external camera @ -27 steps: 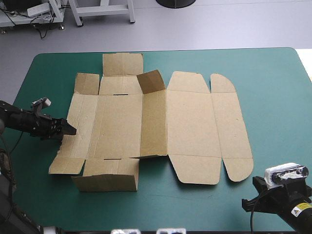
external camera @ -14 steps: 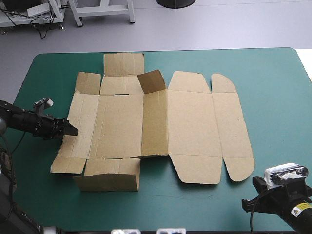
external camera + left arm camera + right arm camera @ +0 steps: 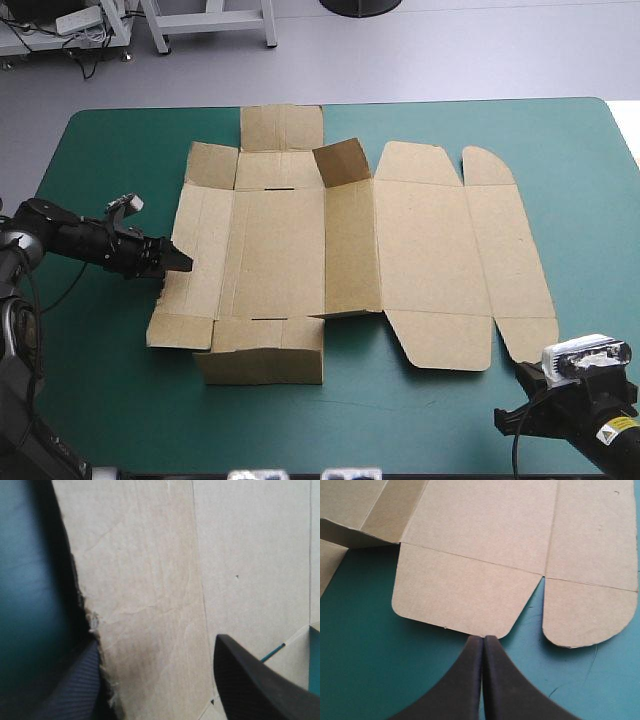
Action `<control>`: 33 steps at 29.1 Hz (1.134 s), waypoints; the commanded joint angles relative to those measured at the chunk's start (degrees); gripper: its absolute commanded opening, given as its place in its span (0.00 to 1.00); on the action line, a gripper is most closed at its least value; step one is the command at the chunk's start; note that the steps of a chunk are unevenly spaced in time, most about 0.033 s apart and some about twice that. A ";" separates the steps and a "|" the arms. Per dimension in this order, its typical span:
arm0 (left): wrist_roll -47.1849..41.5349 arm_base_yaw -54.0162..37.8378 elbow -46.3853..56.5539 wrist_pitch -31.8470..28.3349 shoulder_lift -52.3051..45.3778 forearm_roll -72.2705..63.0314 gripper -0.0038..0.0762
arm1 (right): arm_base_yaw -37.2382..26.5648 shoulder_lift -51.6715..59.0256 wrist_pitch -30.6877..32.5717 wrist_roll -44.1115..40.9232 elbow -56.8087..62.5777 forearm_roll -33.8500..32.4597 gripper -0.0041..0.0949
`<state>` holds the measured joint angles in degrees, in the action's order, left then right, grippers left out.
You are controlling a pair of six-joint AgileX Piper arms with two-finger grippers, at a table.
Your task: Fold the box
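Brown box (image 3: 420, 250) lies mostly flat mid-table (image 3: 570, 160) — one far flap, near-left wall raised. Left gripper (image 3: 182, 262) at its left edge, fingers apart; right gripper (image 3: 483, 642) pinched together — table's front-right corner.

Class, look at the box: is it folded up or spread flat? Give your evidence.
Mostly spread flat. The box lies as a sheet on the cover; only a far flap and a near flap stand up.
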<state>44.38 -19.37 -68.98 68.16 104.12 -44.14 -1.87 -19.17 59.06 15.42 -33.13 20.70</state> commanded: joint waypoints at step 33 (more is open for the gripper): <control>-8.38 10.25 -1.03 -2.06 -5.54 0.40 0.04 | 0.04 -1.19 -3.55 0.63 -1.55 1.98 0.04</control>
<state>37.79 -9.50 -68.79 65.37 100.71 -42.41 -1.87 -19.17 58.89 15.56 -33.13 21.17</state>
